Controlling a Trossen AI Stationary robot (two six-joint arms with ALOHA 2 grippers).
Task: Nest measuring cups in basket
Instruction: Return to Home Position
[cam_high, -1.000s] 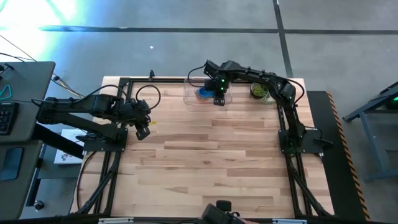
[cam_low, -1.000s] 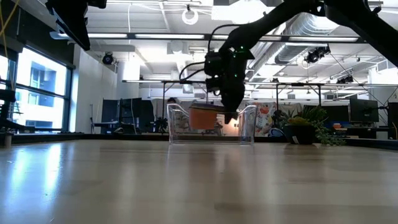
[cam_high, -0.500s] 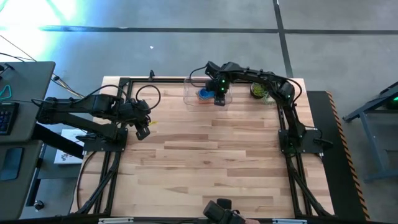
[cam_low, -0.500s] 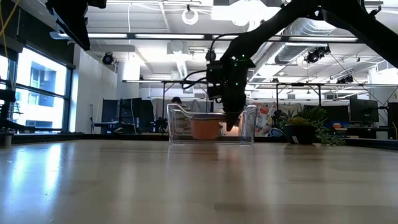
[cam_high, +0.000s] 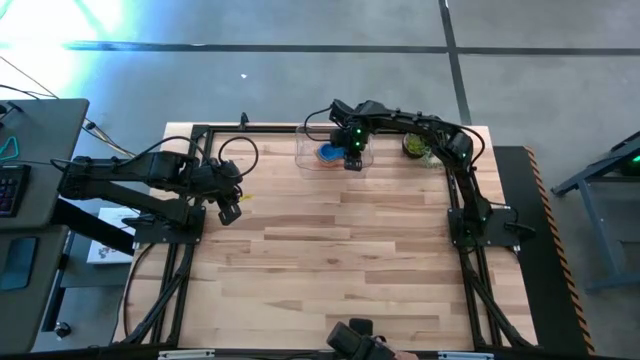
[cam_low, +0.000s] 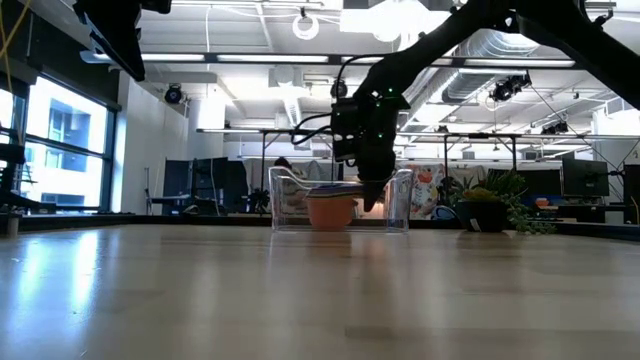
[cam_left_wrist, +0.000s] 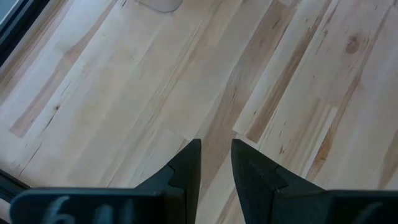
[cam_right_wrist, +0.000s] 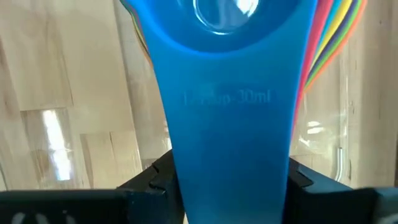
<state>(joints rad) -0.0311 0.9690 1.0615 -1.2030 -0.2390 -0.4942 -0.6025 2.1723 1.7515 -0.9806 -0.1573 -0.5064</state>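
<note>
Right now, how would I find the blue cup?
Look at the far edge of the wooden table, where the clear basket sits beside a potted plant. The blue cup tops the nested stack inside, under the right gripper; its handle is solid blue, the others rainbow-coloured.

cups (cam_high: 328, 152) in basket (cam_high: 306, 160) | basket at table (cam_high: 340, 260) rear | plant (cam_high: 416, 146) right of basket
</note>
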